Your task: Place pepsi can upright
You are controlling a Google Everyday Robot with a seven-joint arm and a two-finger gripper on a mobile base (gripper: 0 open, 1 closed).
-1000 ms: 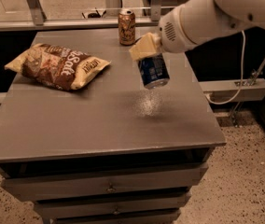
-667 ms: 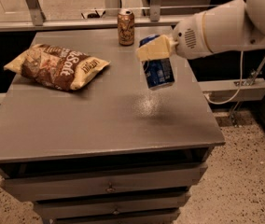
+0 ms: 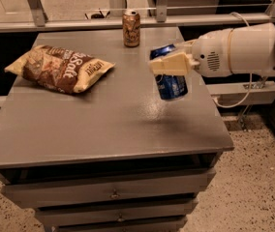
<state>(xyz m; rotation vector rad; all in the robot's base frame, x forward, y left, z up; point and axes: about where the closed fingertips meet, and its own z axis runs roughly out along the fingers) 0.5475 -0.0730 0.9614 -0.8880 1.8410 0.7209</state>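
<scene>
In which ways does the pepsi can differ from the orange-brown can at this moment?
Colour: the pepsi can is dark blue, while the orange-brown can is orange-brown.
Support: the gripper holds the pepsi can over the right side of the table, seemingly clear of its top. The orange-brown can stands free at the far edge.
Pose: the pepsi can seems to lean slightly, while the orange-brown can is upright.
Both are small drink cans.
</scene>
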